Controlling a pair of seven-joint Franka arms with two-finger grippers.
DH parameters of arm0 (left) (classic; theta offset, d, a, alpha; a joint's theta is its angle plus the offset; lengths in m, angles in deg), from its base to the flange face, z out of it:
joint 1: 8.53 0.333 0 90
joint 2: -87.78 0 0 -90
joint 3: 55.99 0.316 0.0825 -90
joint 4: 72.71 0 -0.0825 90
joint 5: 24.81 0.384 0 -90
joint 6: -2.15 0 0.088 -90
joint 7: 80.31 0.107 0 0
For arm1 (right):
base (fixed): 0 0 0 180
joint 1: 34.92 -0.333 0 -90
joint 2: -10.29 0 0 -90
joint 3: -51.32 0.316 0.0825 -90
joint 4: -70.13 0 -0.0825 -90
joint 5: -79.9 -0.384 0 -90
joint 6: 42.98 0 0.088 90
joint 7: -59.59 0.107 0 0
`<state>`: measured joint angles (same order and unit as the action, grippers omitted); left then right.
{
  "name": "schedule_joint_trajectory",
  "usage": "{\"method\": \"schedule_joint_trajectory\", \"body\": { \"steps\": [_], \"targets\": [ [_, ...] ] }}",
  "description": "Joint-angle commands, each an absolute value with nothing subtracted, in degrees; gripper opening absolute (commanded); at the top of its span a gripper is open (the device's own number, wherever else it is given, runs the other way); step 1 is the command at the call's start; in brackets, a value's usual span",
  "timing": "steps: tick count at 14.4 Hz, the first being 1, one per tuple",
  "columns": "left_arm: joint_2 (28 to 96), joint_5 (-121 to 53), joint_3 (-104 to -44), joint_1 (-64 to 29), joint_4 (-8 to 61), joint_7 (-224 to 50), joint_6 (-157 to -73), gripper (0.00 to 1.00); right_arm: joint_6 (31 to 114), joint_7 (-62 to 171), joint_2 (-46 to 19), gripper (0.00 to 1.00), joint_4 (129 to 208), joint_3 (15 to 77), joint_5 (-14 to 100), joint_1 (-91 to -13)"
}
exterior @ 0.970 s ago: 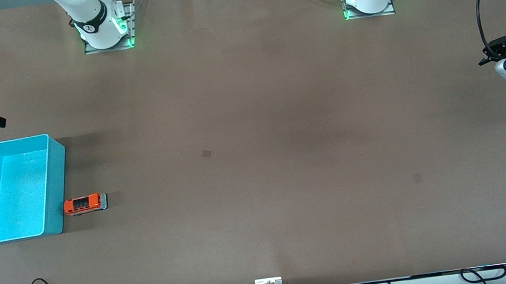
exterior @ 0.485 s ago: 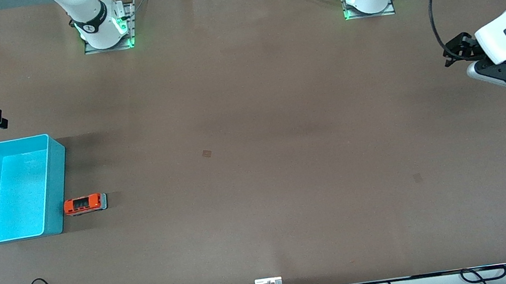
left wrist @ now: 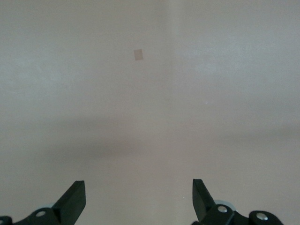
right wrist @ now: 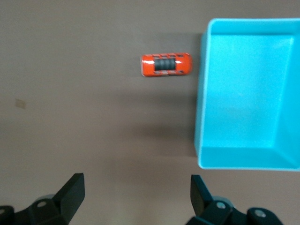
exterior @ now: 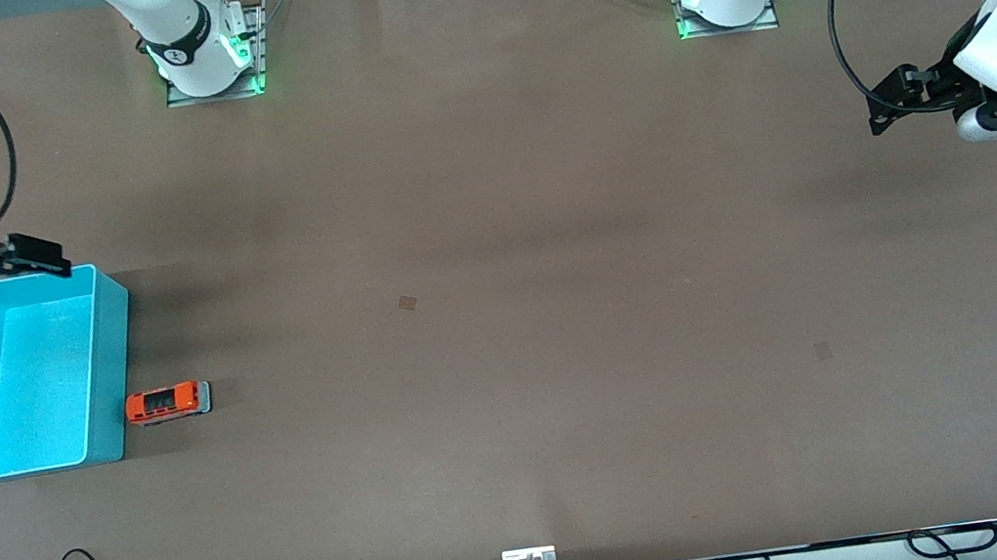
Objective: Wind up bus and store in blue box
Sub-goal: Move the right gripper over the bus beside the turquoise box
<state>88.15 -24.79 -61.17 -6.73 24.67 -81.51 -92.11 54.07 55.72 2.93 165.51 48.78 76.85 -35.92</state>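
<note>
Both arms have swung inward since a second ago: the right gripper (exterior: 45, 257), jaws wide apart and holding nothing, now hangs over the rim of the rectangular turquoise-blue plastic box (exterior: 108, 368) at the end farther from the front camera, and the left gripper (exterior: 889, 103), also spread and empty, hovers over bare table at the left arm's end. Neither bus nor box has shifted.

Only the right wrist view shows the dark ribbed roof panel of the small orange-red toy bus (right wrist: 166, 64) and both right fingertips (right wrist: 72, 190) parted; the left wrist view shows its own fingertips (left wrist: 75, 197) and plain brown tabletop (left wrist: 150, 117) with a small tan square mark (left wrist: 138, 55).

Inside, the box is empty (its lighter cyan floor shows). The bus stands on the table just beside the box's long wall, toward the end nearer the front camera. Open tabletop stretches from the bus toward the left arm's end.
</note>
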Motion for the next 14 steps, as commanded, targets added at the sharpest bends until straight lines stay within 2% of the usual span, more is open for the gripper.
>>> {"method": "schedule_joint_trajectory", "body": {
  "steps": [1, 9, 14],
  "targets": [
    [88.0, -25.4, -60.6, -7.5, 24.3, -82.4, -92.4, 1.00, 54.5, 55.0, -1.0, 1.00, 161.8, 48.7, 71.7, -36.0],
    [87.9, -25.1, -60.7, -7.7, 24.0, -82.3, -92.2, 1.00, 57.5, 44.6, -7.8, 1.00, 159.9, 48.6, 71.8, -40.5],
    [86.8, -25.1, -60.9, -7.8, 22.7, -82.4, -91.8, 1.00, 69.4, 23.4, -8.8, 1.00, 167.2, 48.5, 72.6, -39.9]
  ]
}}
